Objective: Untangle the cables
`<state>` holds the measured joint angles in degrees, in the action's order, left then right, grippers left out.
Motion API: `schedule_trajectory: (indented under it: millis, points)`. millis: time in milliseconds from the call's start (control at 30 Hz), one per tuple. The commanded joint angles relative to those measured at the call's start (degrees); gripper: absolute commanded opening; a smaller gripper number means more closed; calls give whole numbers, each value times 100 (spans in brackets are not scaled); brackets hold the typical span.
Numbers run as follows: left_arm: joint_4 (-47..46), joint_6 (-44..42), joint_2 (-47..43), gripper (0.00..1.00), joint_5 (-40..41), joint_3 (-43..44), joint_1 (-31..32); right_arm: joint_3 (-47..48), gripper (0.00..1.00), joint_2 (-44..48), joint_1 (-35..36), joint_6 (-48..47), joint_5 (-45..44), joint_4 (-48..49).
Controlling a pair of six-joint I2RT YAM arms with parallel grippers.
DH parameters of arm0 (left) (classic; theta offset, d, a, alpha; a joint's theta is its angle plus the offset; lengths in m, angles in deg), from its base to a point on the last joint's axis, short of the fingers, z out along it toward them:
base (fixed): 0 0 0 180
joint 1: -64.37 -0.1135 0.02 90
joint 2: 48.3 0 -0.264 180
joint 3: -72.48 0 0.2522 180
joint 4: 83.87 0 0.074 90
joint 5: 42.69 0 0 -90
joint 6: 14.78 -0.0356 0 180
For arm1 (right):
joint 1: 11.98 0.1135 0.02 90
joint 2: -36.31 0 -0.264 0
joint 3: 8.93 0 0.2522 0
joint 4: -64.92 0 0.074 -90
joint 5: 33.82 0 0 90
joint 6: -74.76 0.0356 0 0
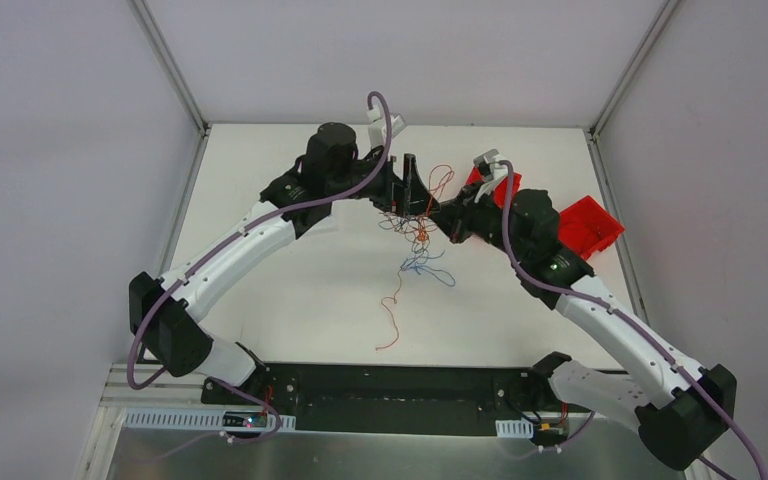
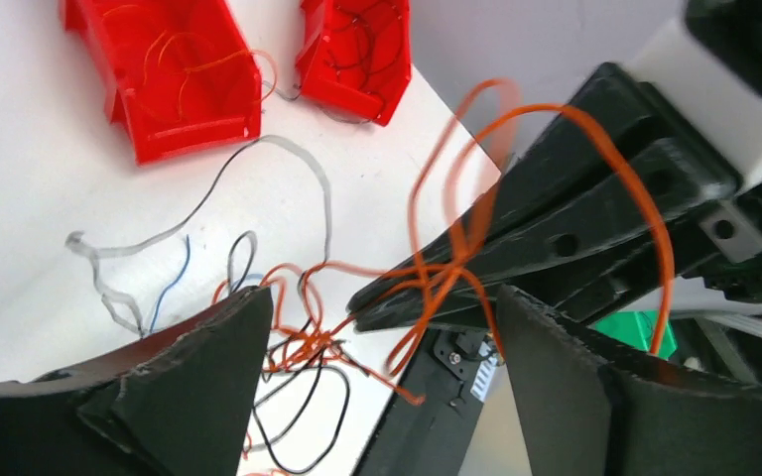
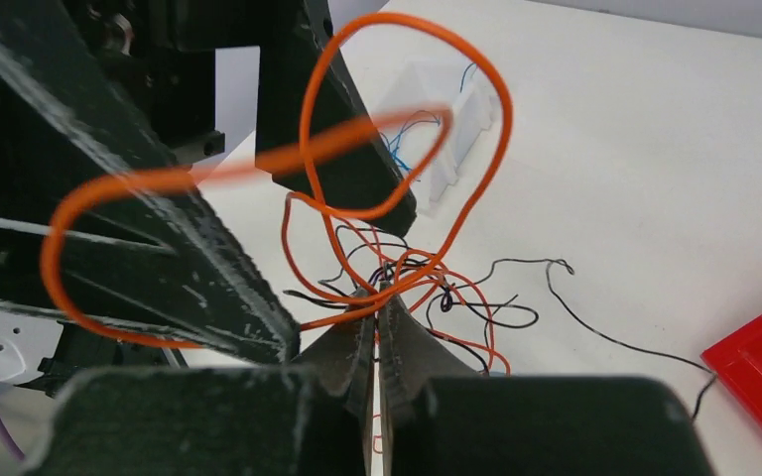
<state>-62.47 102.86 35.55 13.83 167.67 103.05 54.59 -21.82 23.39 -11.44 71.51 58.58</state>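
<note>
Cables (image 1: 417, 232) are hanging tangled at the right claw (image 3: 377, 322), which is clamping orange strands, while the left claw (image 2: 382, 302) is gaping apart astride that knot.

White table (image 1: 290, 300), grey walls (image 1: 60, 150) around it. Red bin (image 1: 592, 226) at the table's right edge, askew. Second red bin (image 1: 476, 178) near it to the left, partly hidden. Small white bin (image 3: 451, 119) on the table. Green bit (image 2: 640, 329), unclear what.

White table (image 1: 290, 290), two red bins (image 2: 174, 74) at right, thin cables (image 1: 420, 264) strewn mid-table
</note>
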Motion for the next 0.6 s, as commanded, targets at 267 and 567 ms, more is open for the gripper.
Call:
schedule_trajectory:
  millis: [267, 567]
  points:
    - [-227, -907, -1038, 90, 748, -912, -53, 88, 0, 277, 25, 68, -261, -64]
    - [-282, -3188, -1459, 80, 446, -1659, -53, 680, 0, 161, 29, 376, 123, -627]
